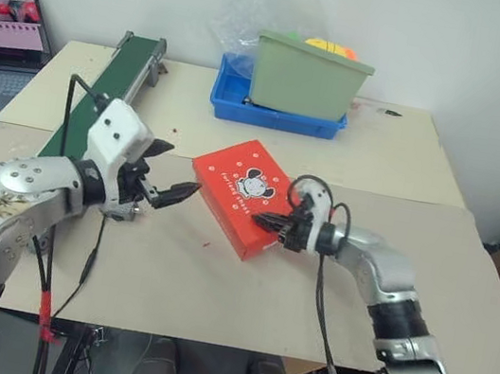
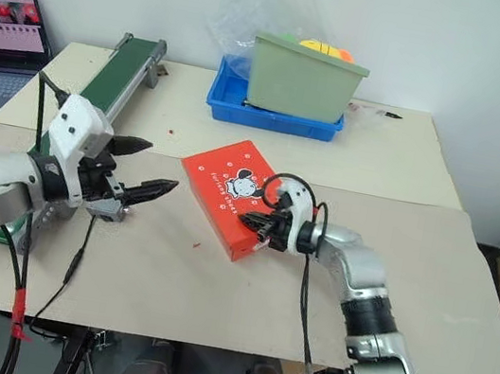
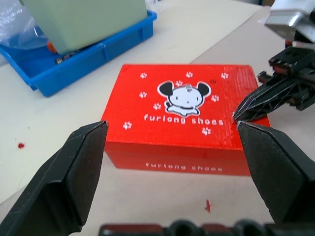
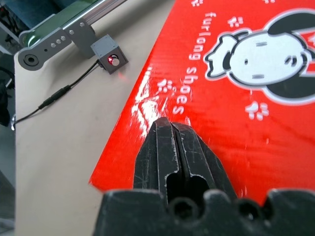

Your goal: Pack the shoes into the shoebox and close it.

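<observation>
**Closed shoebox pressed at its near corner**

A beige bench [image 1: 216, 277] against a pale wall is seen, and just below the centre of the frame the shoebox [image 1: 237, 193] lies flat on it, set at a slant, its red lid down with the cartoon mouse face and white paw prints facing up. The shoes cannot be seen; whether they are inside cannot be told, though the closed lid suggests the packing is done.

The right pincer [image 1: 262, 218] is closed, its two black fingers pressed together, with the tip resting on the lid at the box's lower right corner. The left pincer [image 2: 155, 171] is held fully open to the left of the box, apart from it and pointed toward it, gripping nothing.

The step in hand is judged to be the seating of the lid. It would be done well if the press were kept straight down near the edge, so the slanted box is not pushed across the bench, and if the open pincer were kept ready to steady the far side.

Further back, in the upper middle of the frame, a green bin [image 1: 309, 74] is seen standing in a blue tray [image 1: 235, 106]; a conveyor [image 1: 115, 78] runs along the upper left, with a laptop [image 1: 2, 35] at the far left edge.
</observation>
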`<state>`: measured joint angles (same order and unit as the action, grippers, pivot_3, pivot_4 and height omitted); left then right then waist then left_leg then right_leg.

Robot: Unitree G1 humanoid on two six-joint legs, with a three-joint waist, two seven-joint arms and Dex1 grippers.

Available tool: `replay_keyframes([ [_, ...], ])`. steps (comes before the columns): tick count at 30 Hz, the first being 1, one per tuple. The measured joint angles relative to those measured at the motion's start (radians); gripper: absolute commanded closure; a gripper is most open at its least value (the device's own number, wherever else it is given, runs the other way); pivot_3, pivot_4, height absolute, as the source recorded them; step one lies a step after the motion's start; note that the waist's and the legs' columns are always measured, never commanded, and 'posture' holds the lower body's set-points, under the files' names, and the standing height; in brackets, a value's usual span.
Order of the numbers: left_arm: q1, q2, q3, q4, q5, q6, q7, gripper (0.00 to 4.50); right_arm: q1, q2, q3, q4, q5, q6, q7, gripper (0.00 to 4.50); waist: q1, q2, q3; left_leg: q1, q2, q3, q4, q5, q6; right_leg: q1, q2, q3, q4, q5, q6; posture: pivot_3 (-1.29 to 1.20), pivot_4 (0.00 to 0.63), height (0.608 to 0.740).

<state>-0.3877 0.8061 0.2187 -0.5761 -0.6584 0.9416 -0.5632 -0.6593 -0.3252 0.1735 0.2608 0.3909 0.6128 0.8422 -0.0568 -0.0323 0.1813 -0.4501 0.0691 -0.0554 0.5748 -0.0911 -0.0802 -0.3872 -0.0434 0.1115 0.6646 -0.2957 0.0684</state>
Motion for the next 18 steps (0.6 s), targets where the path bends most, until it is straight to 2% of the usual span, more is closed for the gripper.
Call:
replay_keyframes([
  [5, -0.008, -0.017, 0.043, -0.009, -0.026, 0.007, 0.045, 0.00, -0.089, 0.052, 0.041, 0.197, -0.106, -0.172, -0.012, 4.45, -0.015, -0.004, -0.003, 0.006, 0.000, 0.000, 0.000, 0.000, 0.000, 0.005, 0.000, 0.001, 0.001, -0.002, 0.004, 0.00, 0.150, 0.740],
  [9, -0.008, -0.029, 0.081, -0.041, -0.058, 0.028, 0.087, 0.00, -0.113, 0.060, 0.041, 0.249, -0.136, -0.204, -0.011, 4.45, -0.014, -0.007, -0.005, 0.013, 0.000, 0.000, 0.000, -0.001, -0.002, 0.013, 0.000, 0.000, 0.000, -0.002, 0.006, 0.00, 0.150, 0.740],
  [13, -0.004, -0.030, 0.098, -0.054, -0.081, 0.038, 0.116, 0.00, -0.122, 0.056, -0.002, 0.221, -0.105, -0.115, 0.010, 4.45, -0.010, -0.007, -0.005, 0.012, 0.000, 0.000, 0.000, -0.002, -0.005, 0.012, 0.000, 0.000, 0.000, -0.002, 0.005, 0.00, 0.150, 0.740],
  [16, 0.004, -0.030, 0.098, -0.060, -0.090, 0.039, 0.123, 0.00, -0.141, 0.011, -0.008, 0.129, -0.075, -0.021, 0.054, 4.45, -0.009, -0.006, -0.004, 0.003, 0.000, 0.001, 0.000, 0.001, 0.000, 0.002, 0.000, 0.001, 0.000, 0.000, 0.007, 0.00, 0.150, 0.740],
  [18, 0.005, -0.030, 0.098, -0.059, -0.090, 0.039, 0.125, 0.00, -0.177, -0.026, -0.019, 0.033, -0.053, 0.012, 0.087, 4.45, -0.009, -0.006, -0.004, -0.002, 0.000, 0.001, -0.001, 0.003, 0.003, -0.003, 0.000, 0.001, 0.000, 0.002, 0.002, 0.00, 0.150, 0.740],
])
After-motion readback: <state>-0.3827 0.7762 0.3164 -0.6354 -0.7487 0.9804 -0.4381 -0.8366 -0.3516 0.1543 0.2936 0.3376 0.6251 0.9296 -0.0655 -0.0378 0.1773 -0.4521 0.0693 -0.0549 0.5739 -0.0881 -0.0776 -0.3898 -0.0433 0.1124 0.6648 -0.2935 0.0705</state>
